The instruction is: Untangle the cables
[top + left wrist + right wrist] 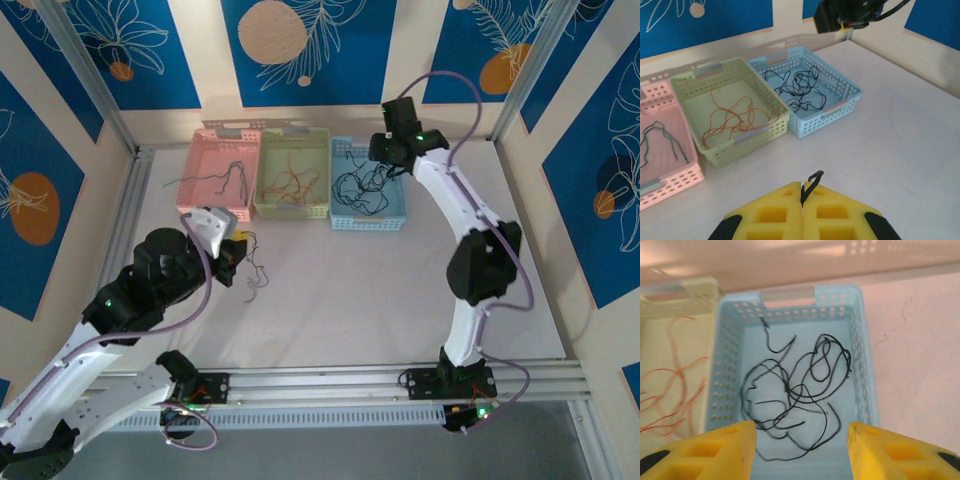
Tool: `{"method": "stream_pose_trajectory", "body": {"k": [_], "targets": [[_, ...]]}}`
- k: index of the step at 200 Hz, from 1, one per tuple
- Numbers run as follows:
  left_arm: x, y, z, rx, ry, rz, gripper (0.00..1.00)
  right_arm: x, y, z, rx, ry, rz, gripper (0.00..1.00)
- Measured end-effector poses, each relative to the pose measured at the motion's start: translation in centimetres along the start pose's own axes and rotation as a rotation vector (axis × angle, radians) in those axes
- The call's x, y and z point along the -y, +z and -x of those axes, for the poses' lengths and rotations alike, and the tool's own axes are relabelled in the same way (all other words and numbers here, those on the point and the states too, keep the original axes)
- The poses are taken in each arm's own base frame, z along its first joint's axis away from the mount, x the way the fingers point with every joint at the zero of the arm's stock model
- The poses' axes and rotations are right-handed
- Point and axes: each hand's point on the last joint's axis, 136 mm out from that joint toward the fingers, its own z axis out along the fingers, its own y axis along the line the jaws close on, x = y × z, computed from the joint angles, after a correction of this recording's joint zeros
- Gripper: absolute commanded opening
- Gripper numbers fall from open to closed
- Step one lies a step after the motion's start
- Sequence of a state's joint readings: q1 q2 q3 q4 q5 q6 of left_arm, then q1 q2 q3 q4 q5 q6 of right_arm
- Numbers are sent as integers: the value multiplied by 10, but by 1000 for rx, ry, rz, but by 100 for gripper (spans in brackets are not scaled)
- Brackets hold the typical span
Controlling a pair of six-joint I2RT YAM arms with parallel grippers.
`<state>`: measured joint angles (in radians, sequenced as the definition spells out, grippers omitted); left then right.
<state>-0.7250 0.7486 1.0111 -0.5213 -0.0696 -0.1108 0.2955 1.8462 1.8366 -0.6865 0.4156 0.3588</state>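
Note:
Black cables lie in a loose tangle inside the blue basket. My right gripper hangs well above them, open, with nothing between its yellow fingers. From above, the right gripper is over the blue basket. My left gripper is shut on the looped end of a thin black cable, high over the table. In the top view the left gripper is in front of the pink basket, and dark cable strands hang from it.
The green basket holds orange-red cables. The pink basket holds dark cables. The three baskets stand side by side at the back of the white table. Aluminium frame rails run along the table's edges.

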Motion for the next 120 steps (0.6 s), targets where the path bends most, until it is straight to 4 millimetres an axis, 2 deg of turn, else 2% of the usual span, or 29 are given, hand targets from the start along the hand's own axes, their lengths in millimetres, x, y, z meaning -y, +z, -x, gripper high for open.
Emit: {"method": "stream_pose_trajectory", "body": {"k": [21,35,48,68,82,92,108,120], "targets": [[8,11,15,6,-4,-35,0,-14,-36,-6,30,-3,163,53],[12,20,27,11,-4,-55,0,-35,-58,-23,34,-30,333,55],[17,29,39,18,-4,-73,0,-62,-82,-51,30,-86,524,59],[23,39,56,30,-3,-100,0,-106,-127,-104,31,-228,808,72],[28,44,66,40,-2,-122,0,-128,-157,-137,57,-329,968,82],[31,47,72,44,-1,-139,0,-138,-174,-155,80,-387,1060,84],[38,52,79,43,-1,-172,0,-149,-192,-167,134,-463,1152,84],[43,55,83,42,0,-203,0,-157,-200,-165,181,-504,1198,85]]}}
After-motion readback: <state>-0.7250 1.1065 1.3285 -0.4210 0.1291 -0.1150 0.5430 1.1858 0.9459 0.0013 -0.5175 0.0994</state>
